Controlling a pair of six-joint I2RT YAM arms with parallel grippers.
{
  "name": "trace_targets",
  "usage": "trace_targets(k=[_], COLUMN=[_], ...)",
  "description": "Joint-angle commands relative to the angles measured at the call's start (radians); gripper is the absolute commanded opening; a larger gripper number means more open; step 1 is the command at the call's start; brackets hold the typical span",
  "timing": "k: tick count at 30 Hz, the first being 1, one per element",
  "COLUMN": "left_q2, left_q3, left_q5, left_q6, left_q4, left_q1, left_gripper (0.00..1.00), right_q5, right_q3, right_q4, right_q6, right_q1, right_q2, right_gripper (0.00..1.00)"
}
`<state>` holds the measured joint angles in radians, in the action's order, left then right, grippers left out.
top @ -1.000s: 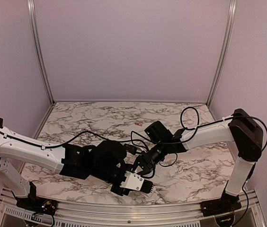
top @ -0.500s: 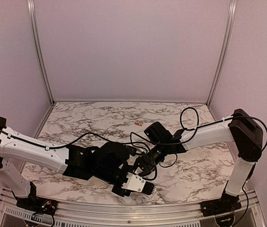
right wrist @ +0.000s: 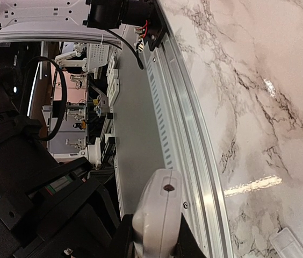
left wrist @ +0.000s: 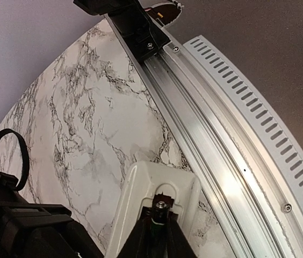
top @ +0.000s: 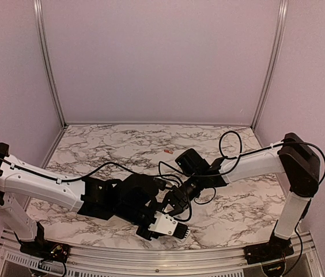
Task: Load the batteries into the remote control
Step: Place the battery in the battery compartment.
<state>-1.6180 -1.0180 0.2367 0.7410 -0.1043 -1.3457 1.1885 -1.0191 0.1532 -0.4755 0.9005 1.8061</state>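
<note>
The remote control [top: 168,223] was pinched by the right gripper [right wrist: 152,239]; the left gripper [left wrist: 158,236] was slightly open; a battery [top: 166,151] was left beyond. The remote control had been nudged rightward.

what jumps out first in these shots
The two arms meet over the near middle of the marble table, with the white remote control between them. The right wrist view shows the right gripper shut on the remote's edge. Farther back, one small red battery lies alone on the marble.
</note>
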Motion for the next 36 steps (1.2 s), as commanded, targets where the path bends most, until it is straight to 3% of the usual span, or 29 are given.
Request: trace_targets(k=[1, 18, 30, 33, 36], left_q2=[-0.005, 0.023, 0.124, 0.173, 0.22], left_q3=[0.01, 0.011, 0.059, 0.098, 0.126], left_q5=[-0.026, -0.06, -0.16, -0.176, -0.245], left_q6=[0.011, -0.022, -0.12, -0.148, -0.228], left_q4=[-0.04, -0.026, 0.161, 0.238, 0.312], left_q1=[-0.006, -0.007, -0.005, -0.006, -0.002], left_gripper=[0.15, 0.42, 0.61, 0.75, 0.8], right_q5=[0.023, 0.02, 0.008, -0.003, -0.016], right_q3=[-0.031, -0.018, 0.001, 0.008, 0.03], right_q4=[0.011, -0.012, -0.06, -0.075, -0.131], right_q6=[0.007, -0.003, -0.035, -0.047, -0.089], right_q1=[0.012, 0.011, 0.005, -0.007, -0.031], right_q2=[0.003, 0.017, 0.03, 0.029, 0.02], right_gripper=[0.0, 0.0, 0.0, 0.0, 0.0])
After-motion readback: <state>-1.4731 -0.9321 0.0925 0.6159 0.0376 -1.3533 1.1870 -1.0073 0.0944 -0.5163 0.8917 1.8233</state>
